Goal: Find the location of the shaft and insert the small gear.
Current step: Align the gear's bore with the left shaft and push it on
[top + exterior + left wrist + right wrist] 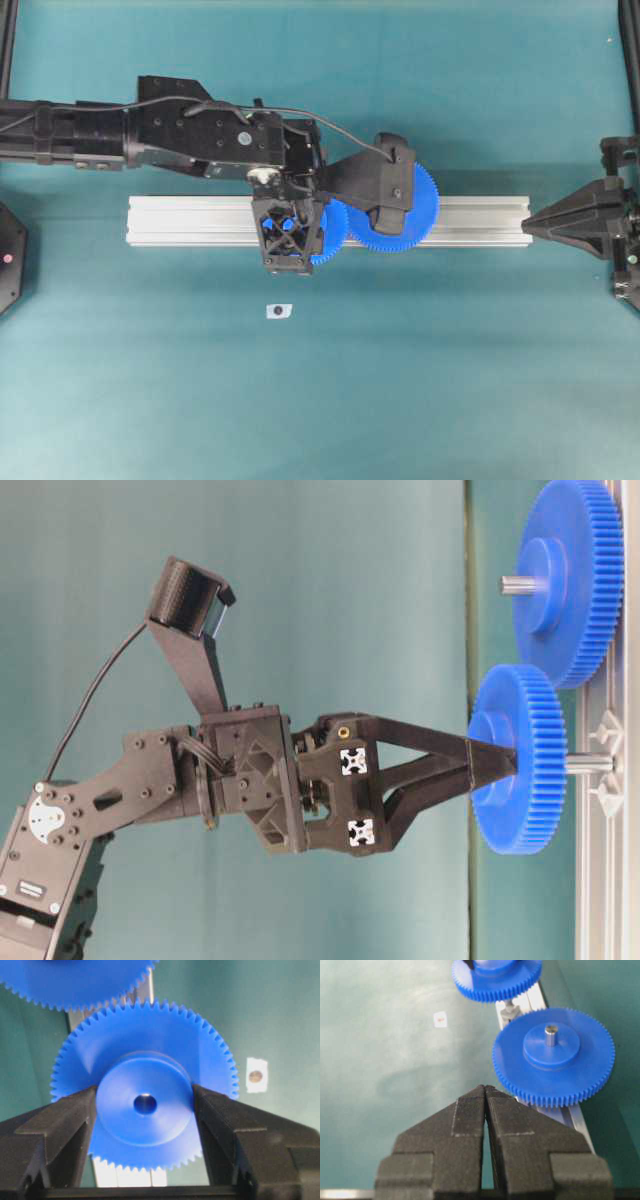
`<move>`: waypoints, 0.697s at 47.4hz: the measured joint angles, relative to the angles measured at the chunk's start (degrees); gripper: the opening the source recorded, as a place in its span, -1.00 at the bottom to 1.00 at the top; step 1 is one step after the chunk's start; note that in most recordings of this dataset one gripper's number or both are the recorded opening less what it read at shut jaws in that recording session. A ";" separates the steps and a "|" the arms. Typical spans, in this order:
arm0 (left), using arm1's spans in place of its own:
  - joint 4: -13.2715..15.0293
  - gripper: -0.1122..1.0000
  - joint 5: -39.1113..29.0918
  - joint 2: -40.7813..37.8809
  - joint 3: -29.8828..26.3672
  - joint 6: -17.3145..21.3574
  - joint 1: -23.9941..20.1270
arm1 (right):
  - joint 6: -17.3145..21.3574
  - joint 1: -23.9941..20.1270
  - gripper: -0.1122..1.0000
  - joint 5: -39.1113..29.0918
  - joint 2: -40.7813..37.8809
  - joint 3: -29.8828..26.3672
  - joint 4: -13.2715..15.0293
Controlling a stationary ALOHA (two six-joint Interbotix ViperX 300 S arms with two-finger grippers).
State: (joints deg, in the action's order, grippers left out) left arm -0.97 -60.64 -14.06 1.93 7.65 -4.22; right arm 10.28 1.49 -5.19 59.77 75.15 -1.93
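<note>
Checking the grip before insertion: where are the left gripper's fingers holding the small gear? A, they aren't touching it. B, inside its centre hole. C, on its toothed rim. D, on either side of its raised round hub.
D: in the left wrist view the left gripper has one finger pressed against each side of the small gear's raised hub.

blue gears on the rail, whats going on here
The left hand grips the smaller bright blue plastic gear by its raised hub, holding it over the thin silvery metal shaft that stands on the aluminium rail; it is not fully seated yet. The larger blue gear already sits on its pin. The right hand waits shut, off to the side.
</note>
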 measured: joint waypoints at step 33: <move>0.18 0.35 1.23 -0.09 1.93 0.62 -2.20 | 0.09 0.00 -0.75 0.00 0.00 0.00 0.00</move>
State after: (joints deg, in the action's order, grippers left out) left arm -0.79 -59.41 -14.15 3.87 8.26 -6.42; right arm 10.37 1.49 -5.19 59.77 75.15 -1.93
